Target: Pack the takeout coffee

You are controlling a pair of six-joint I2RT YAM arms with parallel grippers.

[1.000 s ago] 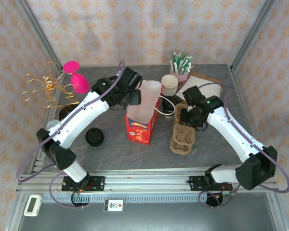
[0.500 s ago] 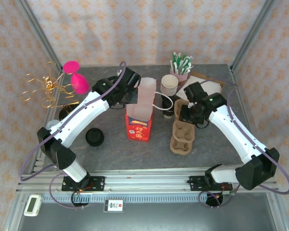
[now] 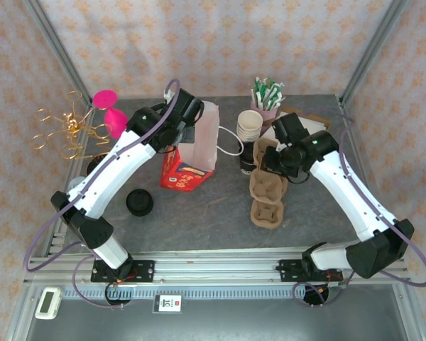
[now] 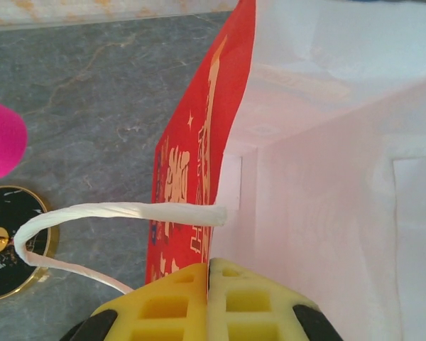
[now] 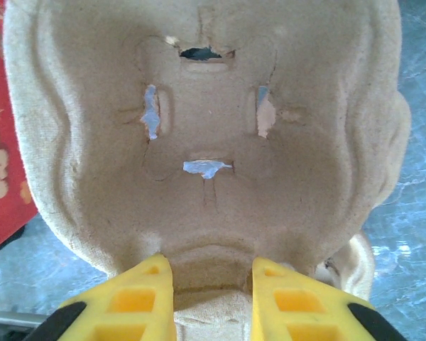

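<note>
The bag (image 3: 199, 142) stands tilted on the table (image 3: 213, 213), its mouth toward the back, and the left tool (image 3: 190, 133) sits right at its upper rim. In the left wrist view, the left tool (image 4: 209, 273) is clenched on that rim: the two yellow fingers (image 4: 163, 305) meet with the paper pinched between them, the red outer face to one side and the white inside to the other. The bag (image 4: 326, 177) gapes open there, its white walls in sight, and one handle (image 4: 121, 212) loops out over the table.

The carrier (image 3: 266, 195) is held up right of the bag, apart from it, long axis running front to back. The right tool (image 3: 271, 163) is at its middle. From the right wrist, the right tool (image 5: 211, 291) is part closed, its fingers (image 5: 145, 298) gripping a ridge of the carrier's middle. The pocket of the carrier (image 5: 206, 106) shows bare pulp with small slits.

A stack of cups (image 3: 249, 126) stands behind the carrier, a dark cup (image 3: 248, 163) just left of its far end.
</note>
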